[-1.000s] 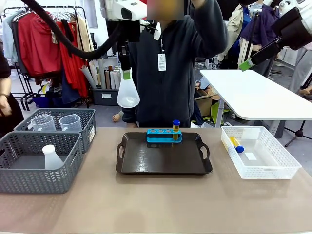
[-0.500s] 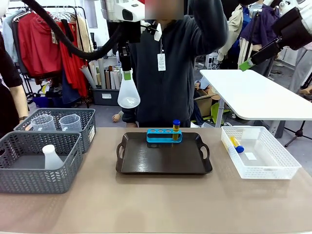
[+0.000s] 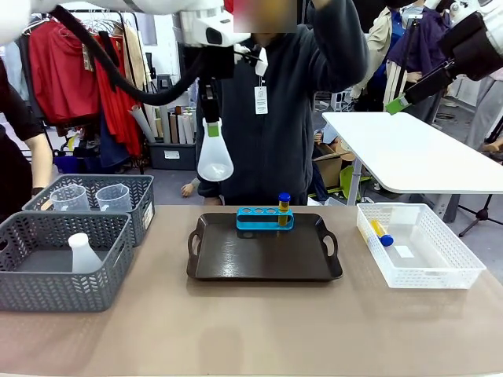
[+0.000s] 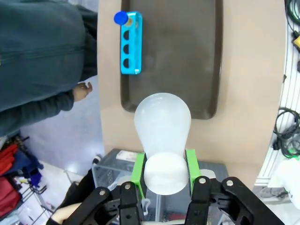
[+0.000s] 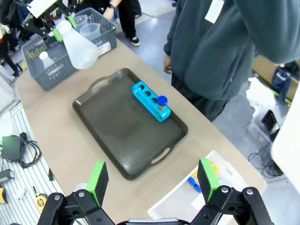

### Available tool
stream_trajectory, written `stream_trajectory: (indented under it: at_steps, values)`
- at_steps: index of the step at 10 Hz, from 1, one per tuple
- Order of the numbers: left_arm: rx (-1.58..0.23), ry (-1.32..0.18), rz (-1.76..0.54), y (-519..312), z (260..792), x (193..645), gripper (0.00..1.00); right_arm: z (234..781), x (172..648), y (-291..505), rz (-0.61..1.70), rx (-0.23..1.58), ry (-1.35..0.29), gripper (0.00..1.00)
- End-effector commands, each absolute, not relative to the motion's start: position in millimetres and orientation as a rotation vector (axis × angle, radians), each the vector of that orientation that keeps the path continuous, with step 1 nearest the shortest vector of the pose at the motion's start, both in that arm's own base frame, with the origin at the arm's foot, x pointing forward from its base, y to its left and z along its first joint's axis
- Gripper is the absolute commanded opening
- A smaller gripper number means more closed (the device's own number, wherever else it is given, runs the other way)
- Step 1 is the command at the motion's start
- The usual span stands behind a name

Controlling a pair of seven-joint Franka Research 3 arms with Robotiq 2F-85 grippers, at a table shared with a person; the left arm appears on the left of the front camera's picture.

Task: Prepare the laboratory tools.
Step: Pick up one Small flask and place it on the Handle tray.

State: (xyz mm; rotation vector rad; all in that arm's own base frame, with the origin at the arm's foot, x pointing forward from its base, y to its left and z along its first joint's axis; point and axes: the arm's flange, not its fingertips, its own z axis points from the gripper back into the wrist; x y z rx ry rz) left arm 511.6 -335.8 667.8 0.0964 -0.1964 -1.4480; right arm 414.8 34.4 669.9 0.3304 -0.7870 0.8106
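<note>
- At left, we see a spare flask (image 3: 82,253) and two jugs (image 3: 114,196) in grey baskets (image 3: 47,294).
- Our left gripper (image 4: 165,164) pinches a conical flask (image 3: 214,161) by the neck, high in the air near the tray's (image 3: 263,263) left end.
- One blue-capped tube (image 3: 284,206) stands in the rack (image 3: 259,220); another tube (image 3: 382,233) lies in the mesh basket (image 3: 428,279).
- Our right gripper's (image 5: 152,179) fingers stand spread, empty.

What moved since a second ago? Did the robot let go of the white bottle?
No. The left hand still grips the conical flask by its neck and has carried it a little to the robot's right and slightly lower, toward the tray. The right hand stayed raised and open. The tube in the blue rack has not moved.
</note>
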Motion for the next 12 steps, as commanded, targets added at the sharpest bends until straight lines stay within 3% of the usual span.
stream_trajectory:
  at_steps: [1, 5, 12]
  values:
    - [0.073, -0.208, -1.525, -358.1, 664.7, 530.5, 0.00, 671.3, 414.8, 33.9, 0.814, 0.350, -0.799, 1.00]
    - [0.003, -0.166, -1.589, -393.3, 627.9, 561.7, 0.00, 671.3, 414.8, 33.9, 0.814, 0.350, -0.799, 1.00]
    - [-0.055, -0.191, -1.514, -358.5, 637.9, 544.4, 0.00, 671.3, 414.8, 33.9, 0.814, 0.350, -0.799, 1.00]
